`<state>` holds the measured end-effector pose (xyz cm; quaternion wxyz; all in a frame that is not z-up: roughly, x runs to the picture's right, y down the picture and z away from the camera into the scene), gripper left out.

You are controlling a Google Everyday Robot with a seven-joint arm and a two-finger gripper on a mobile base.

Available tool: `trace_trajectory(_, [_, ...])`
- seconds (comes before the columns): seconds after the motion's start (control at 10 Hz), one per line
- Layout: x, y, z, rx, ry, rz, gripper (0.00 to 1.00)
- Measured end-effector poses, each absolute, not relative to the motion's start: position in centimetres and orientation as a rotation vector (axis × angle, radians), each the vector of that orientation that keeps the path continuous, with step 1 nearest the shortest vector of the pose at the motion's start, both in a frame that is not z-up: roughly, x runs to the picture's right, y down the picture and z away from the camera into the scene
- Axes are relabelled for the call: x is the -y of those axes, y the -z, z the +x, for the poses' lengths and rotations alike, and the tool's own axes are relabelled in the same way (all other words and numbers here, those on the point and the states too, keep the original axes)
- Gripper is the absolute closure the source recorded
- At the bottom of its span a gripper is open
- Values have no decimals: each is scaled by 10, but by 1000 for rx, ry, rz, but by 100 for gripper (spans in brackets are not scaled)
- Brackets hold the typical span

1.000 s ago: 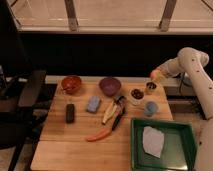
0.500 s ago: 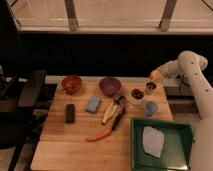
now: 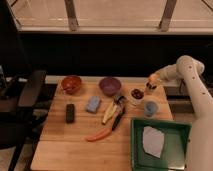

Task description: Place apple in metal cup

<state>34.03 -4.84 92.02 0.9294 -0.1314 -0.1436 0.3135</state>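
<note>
Setting: dim room, dark wall under a bright window band; black chair [image 3: 22, 97] at the left edge.
Table [image 3: 65, 145]: pale wood top, carrying everything below.
Arm [image 3: 192, 75]: white, reaching in from the right, bent down toward the far right corner of the table.
Tool [image 3: 151, 83]: low over that far right corner, fingers part open at the apple.
Apple [image 3: 152, 78]: small yellow-orange spot at the tool, just above the metal cup.
Metal cup [image 3: 149, 90]: small grey cylinder directly under the tool, mostly hidden; whether the apple touches its rim cannot be told.
Glass [image 3: 136, 94]: clear, dark red contents, just left of the metal cup.
Blue cup [image 3: 150, 108]: near side of the metal cup.
Bowls: orange bowl [image 3: 71, 84] far left, purple bowl [image 3: 109, 85] centre back.
Middle: blue sponge [image 3: 93, 104], banana [image 3: 109, 113], carrot [image 3: 98, 135].
Left: dark block [image 3: 70, 113].
Green tray [image 3: 137, 157]: near right corner, white cloth [image 3: 152, 142] inside.
</note>
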Motion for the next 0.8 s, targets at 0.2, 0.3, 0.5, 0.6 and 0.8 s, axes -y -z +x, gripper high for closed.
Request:
trace_trajectory(0.2, [42,-926,335,299,-647,-283,34])
trace_trajectory(0.3, [40,-927,334,302,-650,-285,34])
trace_trajectory(0.5, [39,-924,336,309,-653,-280,34])
trace_trajectory(0.6, [42,-922,332,321,-647,-274,34])
trace_trajectory(0.8, [49,-916,324,334,-638,-262,34])
